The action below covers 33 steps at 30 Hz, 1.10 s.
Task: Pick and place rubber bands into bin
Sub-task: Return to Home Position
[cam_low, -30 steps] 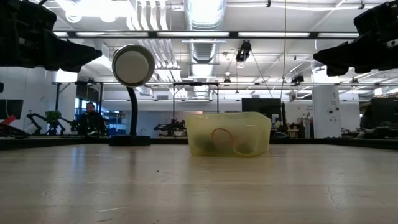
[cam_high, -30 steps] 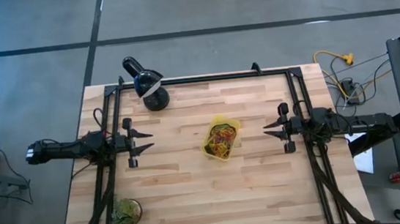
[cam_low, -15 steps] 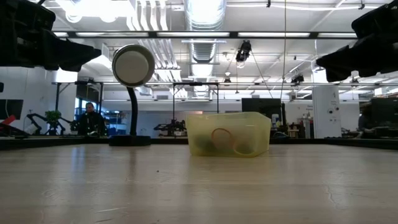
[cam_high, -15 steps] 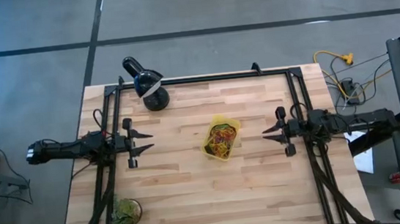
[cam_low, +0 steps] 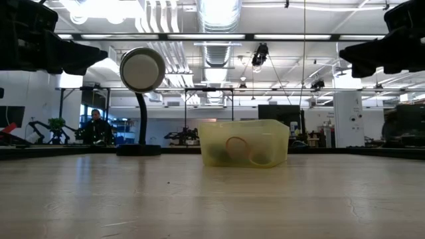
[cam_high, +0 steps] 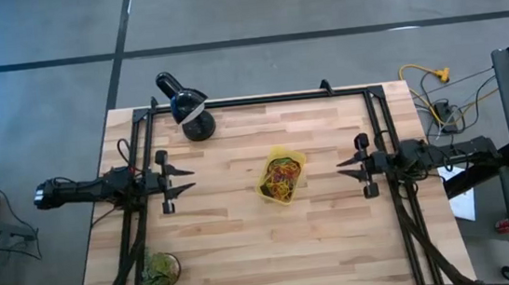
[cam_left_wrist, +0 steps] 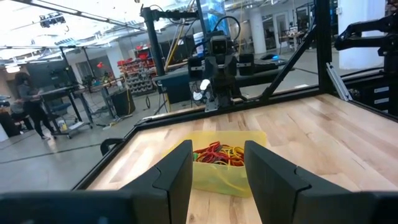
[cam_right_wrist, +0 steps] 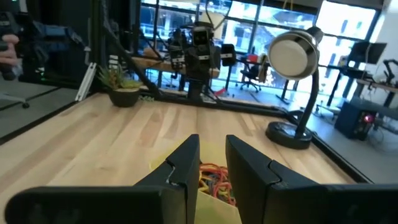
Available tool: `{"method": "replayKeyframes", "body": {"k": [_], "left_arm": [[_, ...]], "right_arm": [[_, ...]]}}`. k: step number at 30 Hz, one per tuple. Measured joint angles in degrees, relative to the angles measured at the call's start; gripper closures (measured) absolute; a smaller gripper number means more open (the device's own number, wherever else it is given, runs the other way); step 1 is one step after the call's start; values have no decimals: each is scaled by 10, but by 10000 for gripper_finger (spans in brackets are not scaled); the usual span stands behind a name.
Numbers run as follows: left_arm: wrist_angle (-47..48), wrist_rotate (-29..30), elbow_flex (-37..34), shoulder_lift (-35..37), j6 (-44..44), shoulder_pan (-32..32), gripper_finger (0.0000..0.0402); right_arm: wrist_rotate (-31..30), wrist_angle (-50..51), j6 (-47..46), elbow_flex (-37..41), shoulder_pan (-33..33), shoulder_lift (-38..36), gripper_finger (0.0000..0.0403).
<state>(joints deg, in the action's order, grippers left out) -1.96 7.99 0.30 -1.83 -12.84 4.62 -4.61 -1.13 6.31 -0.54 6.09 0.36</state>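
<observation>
The yellow bin [cam_high: 281,179] stands on its base near the middle of the wooden table [cam_high: 246,246], with a tangle of red, orange, green and yellow rubber bands [cam_high: 282,177] lying inside it. My left gripper [cam_high: 188,180] hovers level at the table's left side and points at the bin. It is open and empty, and the bin [cam_left_wrist: 219,168] shows through the gap between its fingers. My right gripper [cam_high: 341,167] hovers level at the right side, facing the bin. It is open by a narrower gap and holds nothing. The rubber bands [cam_right_wrist: 211,174] show beyond its fingers.
A black domed lamp [cam_high: 190,107] stands at the far left of the table. A small spiky green plant [cam_high: 160,275] sits at the near left corner. A black frame [cam_high: 260,100] runs along the far edge and both sides. Bare wood lies around the bin.
My right gripper has kept almost the same place, staying level and open.
</observation>
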Motion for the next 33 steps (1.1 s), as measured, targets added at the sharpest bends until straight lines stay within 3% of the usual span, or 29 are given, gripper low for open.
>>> {"method": "replayKeyframes", "body": {"k": [33], "left_arm": [[-5,0,0,-8,4,0,272]], "right_arm": [[-15,-3,-3,0,-1,5,330]]}}
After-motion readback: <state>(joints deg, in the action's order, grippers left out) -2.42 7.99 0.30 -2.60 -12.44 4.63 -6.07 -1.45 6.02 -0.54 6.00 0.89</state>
